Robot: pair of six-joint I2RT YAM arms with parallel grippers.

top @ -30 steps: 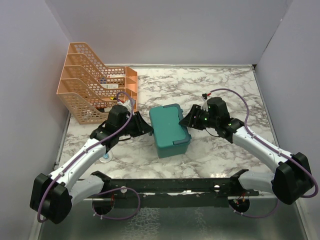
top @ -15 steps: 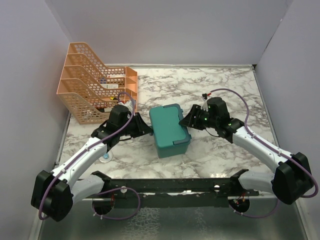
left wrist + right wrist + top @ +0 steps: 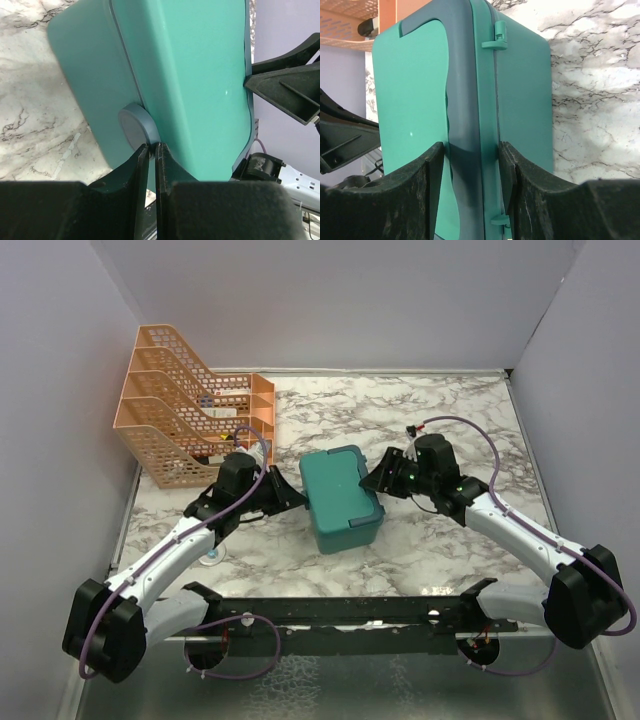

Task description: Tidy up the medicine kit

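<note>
The medicine kit (image 3: pixel 340 498) is a teal box with its lid down, standing mid-table. My left gripper (image 3: pixel 290 498) is at its left side. In the left wrist view my left gripper (image 3: pixel 152 146) has its jaws almost together, pinched on the edge of the grey round handle disc (image 3: pixel 134 127) on the kit's wall (image 3: pixel 190 75). My right gripper (image 3: pixel 372 480) is at the kit's right side. In the right wrist view my right gripper (image 3: pixel 471 150) spans the grey handle band and the hinged lid seam of the kit (image 3: pixel 410 90), with both fingers against it.
An orange mesh file rack (image 3: pixel 185 420) stands at the back left, close behind my left arm, and its corner shows in the right wrist view (image 3: pixel 350 20). A small clear round thing (image 3: pixel 212 558) lies under my left forearm. Marble tabletop (image 3: pixel 450 410) lies to the right and behind the kit.
My left gripper and the kit have shifted very slightly. The right arm has hardly moved.
</note>
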